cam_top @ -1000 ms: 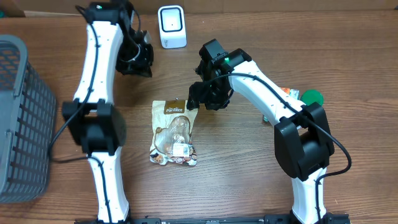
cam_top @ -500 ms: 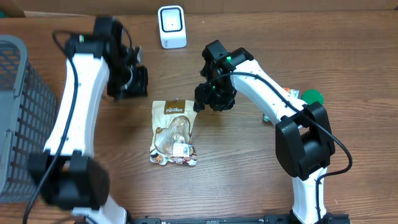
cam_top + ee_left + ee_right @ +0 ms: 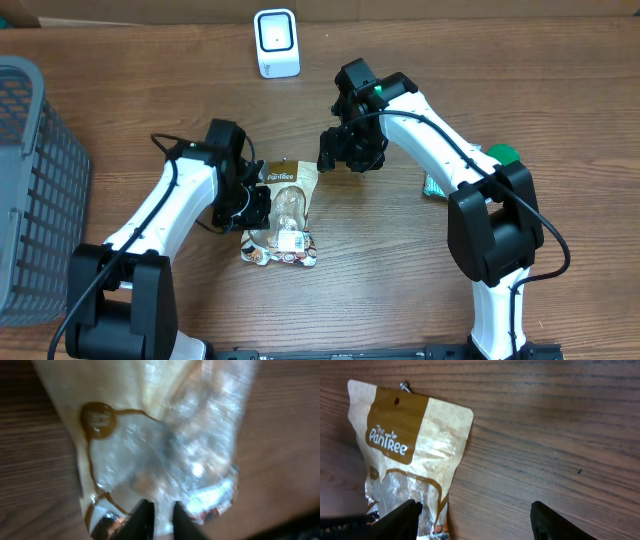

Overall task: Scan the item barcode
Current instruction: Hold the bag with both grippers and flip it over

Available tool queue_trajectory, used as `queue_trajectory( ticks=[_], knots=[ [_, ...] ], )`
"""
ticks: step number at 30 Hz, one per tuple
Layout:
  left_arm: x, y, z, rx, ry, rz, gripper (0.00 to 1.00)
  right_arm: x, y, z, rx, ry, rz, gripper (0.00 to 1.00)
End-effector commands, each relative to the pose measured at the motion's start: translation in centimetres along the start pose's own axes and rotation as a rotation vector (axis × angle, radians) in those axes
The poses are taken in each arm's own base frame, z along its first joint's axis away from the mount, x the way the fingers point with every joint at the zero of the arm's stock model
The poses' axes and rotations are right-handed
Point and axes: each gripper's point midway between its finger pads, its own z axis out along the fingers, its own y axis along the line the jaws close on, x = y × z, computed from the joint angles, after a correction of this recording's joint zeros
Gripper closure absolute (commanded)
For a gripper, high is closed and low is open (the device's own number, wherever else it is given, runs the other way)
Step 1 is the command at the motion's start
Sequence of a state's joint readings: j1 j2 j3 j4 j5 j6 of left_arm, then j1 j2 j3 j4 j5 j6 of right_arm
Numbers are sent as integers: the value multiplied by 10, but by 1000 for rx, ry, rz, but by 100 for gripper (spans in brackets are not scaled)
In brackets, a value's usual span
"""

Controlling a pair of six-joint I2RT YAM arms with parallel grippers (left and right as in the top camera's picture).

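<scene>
The white, black-jointed left arm (image 3: 160,210) reaches forward from its base and bends inward at the elbow. Its black left gripper (image 3: 250,205) points down at the end of a tucked wrist. In the wrist view its two dark fingers (image 3: 143,521) stand close together with only a narrow slit between the tips, and the blur hides whether they pinch anything. The white right arm (image 3: 430,140) arches forward and inward, with its elbow behind and outward of the black right gripper (image 3: 350,150). That gripper hangs nose-down, ahead of the left gripper and to its right. Its jaws are spread wide, one finger (image 3: 401,517) at each lower corner of the wrist view, with nothing between them.
</scene>
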State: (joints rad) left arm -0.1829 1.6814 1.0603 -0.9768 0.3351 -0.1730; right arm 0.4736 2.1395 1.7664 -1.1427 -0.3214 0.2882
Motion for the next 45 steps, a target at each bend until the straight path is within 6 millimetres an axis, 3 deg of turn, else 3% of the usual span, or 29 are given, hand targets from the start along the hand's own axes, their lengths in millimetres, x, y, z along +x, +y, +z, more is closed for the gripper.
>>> queue_trajectory(
  ticks=[1,4,6,11,18,23,27,32,38,43,45],
  knots=[
    [-3,22,6,-56,-36,-104,67,-2,-2,3,8,0,-1,30],
    [-8,34,5,-89,-66,-146,53,-2,-2,3,9,2,-1,30],
    [-11,42,4,-120,-82,-152,50,-2,-2,3,8,1,-1,30],
    [-20,48,12,-134,-133,-121,50,-3,-2,3,7,-2,-2,30],
    [-10,44,38,-56,-133,-84,53,-3,-1,3,6,-5,-3,30],
    [-9,30,48,47,-146,-67,64,-4,-1,3,5,-7,-4,30],
    [-6,25,51,82,-144,-64,95,-4,-1,3,5,-8,-4,30],
    [-8,28,50,67,-151,-64,96,-4,-1,3,5,-8,-4,30],
    [-26,41,40,-42,-207,30,96,-3,-1,3,5,-5,-3,30],
    [-66,62,8,-246,-323,157,96,-1,0,4,8,4,-4,30],
    [-94,64,-15,-331,-412,240,96,0,0,4,8,5,-4,30]
  ],
)
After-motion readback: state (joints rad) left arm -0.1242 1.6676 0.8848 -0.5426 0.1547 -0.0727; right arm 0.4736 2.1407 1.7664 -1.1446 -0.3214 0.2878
